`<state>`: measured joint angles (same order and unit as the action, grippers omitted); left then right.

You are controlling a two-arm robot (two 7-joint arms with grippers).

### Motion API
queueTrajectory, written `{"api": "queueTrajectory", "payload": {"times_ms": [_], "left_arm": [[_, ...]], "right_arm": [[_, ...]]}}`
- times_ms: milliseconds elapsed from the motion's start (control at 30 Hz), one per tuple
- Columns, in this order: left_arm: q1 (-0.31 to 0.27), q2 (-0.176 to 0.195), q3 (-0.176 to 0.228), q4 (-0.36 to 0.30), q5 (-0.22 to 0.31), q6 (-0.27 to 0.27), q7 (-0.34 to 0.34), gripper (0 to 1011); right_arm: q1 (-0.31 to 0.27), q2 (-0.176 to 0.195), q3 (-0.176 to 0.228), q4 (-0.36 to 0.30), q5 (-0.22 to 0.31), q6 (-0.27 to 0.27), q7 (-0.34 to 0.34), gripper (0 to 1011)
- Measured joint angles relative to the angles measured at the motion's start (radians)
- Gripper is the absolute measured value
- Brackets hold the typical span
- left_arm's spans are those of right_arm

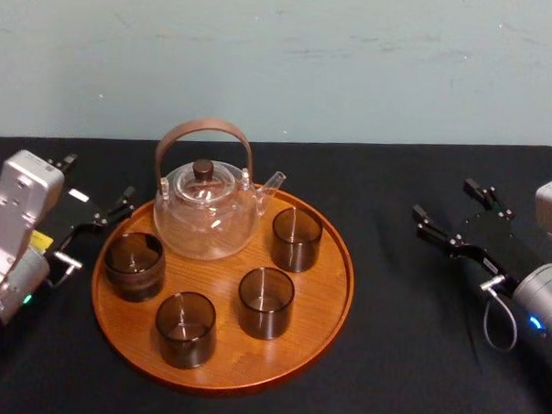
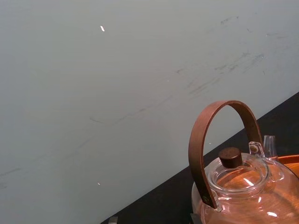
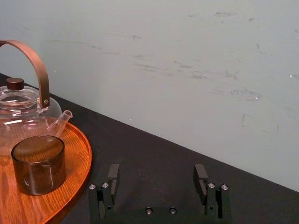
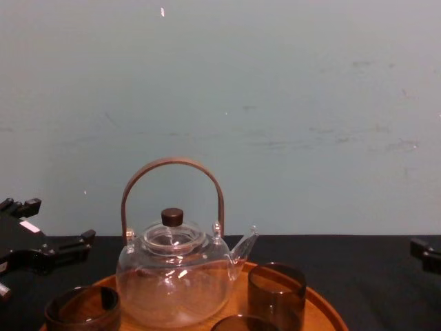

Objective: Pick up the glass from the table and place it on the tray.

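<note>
Several smoky dark glasses stand on the round wooden tray, among them one at its left side, one at the front and one by the spout. The glass by the spout also sits close in the right wrist view. I see no glass on the black table itself. My left gripper hovers open just off the tray's left rim, holding nothing. My right gripper is open over bare table to the right of the tray, its fingers spread wide.
A clear glass teapot with a brown hoop handle occupies the back of the tray. A pale wall rises right behind the table's far edge. Bare black table lies on both sides of the tray.
</note>
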<state>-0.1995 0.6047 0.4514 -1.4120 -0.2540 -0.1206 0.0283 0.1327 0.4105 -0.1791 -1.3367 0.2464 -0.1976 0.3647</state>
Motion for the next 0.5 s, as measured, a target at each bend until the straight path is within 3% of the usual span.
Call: {"api": "queueTrajectory", "payload": {"times_ms": [500], "left_arm": [[0.000,0.000,0.000,0.000,0.000,0.000,0.000,1001]], "right_arm": [[0.001,0.001,-0.002,0.000,0.001,0.000,0.002,1003]]}}
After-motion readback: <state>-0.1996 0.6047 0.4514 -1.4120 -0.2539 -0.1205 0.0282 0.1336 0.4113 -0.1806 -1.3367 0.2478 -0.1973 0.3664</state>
